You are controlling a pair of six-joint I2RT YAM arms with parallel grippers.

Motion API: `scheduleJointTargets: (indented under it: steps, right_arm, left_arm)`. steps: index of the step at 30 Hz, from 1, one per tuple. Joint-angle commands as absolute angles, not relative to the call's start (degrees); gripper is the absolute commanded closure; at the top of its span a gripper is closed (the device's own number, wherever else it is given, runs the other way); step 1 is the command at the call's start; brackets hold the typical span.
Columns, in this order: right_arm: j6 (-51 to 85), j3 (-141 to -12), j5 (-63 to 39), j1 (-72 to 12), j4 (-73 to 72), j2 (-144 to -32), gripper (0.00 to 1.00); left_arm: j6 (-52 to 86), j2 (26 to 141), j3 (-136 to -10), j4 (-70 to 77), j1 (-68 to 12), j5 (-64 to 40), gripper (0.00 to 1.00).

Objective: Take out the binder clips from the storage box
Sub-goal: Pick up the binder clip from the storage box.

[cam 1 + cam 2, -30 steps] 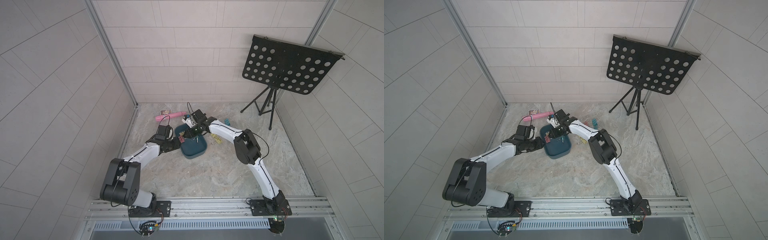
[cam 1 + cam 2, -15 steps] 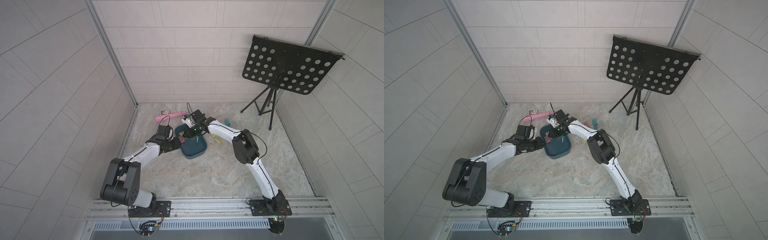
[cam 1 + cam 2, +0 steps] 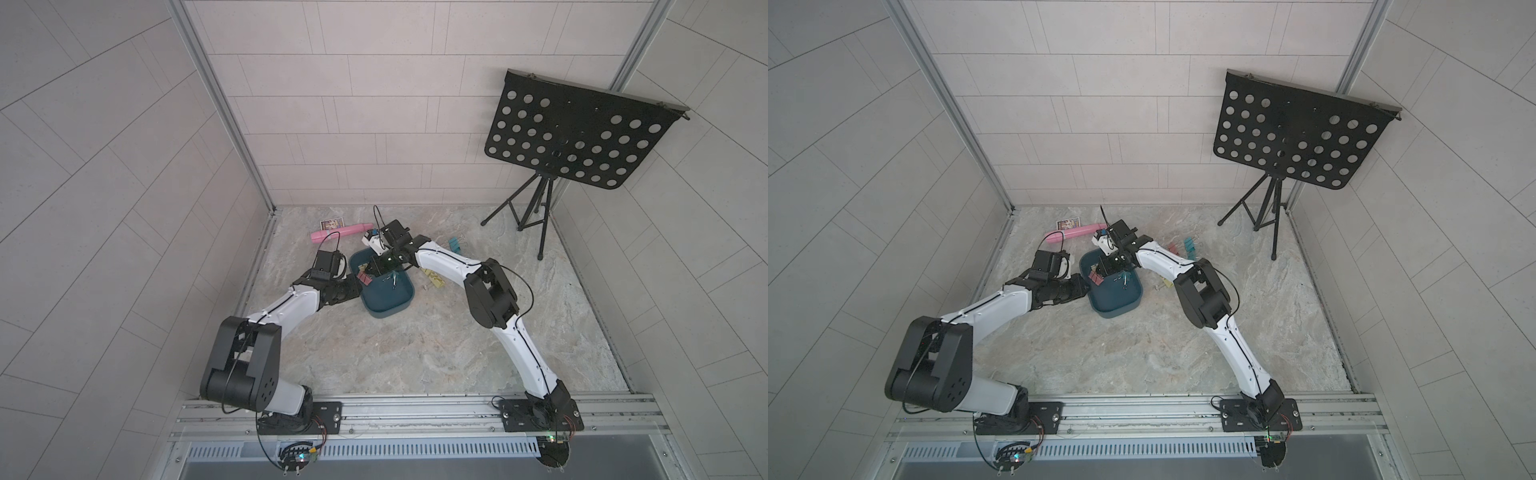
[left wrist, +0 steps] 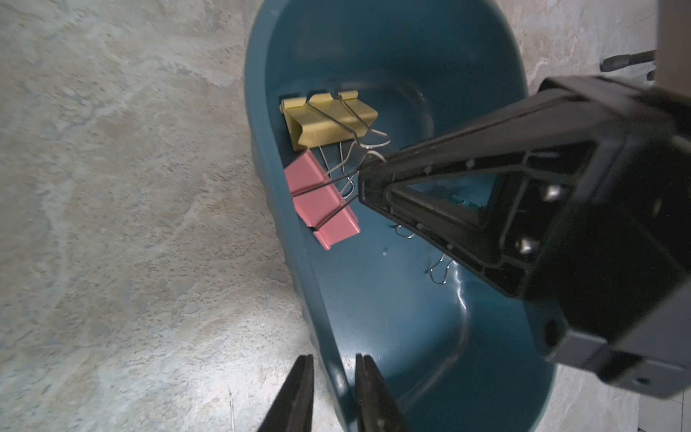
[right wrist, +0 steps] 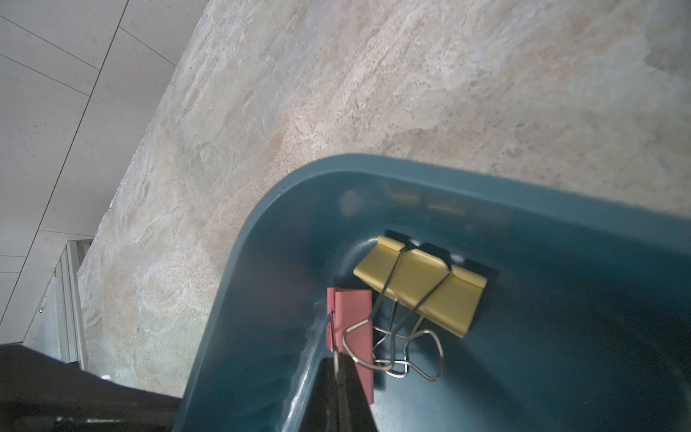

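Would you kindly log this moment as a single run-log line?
left gripper: shut on storage box rim | right gripper: shut on pink binder clip handle | yellow binder clip: lying in box

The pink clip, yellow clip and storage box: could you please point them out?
pink clip (image 4: 323, 209), left wrist view, middle of its body.
yellow clip (image 5: 418, 276), right wrist view, middle of its body.
storage box (image 3: 386, 297), a top view, bare inner floor.

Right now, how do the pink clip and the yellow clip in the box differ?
Colour: the pink clip is pink, the yellow clip yellow.
Grip: the right gripper has its jaws shut on the pink clip's wire handle; nothing grips the yellow clip.
Place: the yellow clip lies nearer the corner of the box than the pink clip.
Both are inside the box, and their silver handles overlap.
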State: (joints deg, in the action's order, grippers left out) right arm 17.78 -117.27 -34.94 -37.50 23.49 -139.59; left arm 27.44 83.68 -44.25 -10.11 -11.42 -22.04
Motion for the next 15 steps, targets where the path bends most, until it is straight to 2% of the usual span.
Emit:
scheduleJointTargets:
  steps: [1,15]
  right_arm:
    - [16.61,-114.26,-34.82,-37.71,22.8,-134.57,1.0]
    - [16.26,-108.19,-35.59,-36.39,20.57,-126.48,1.0]
  left_arm:
    - [27.27,83.94,-44.65,-10.69,-11.69,-21.55,0.72]
    - [26.81,84.04,-45.04,-11.51,-11.72,-21.24,0.72]
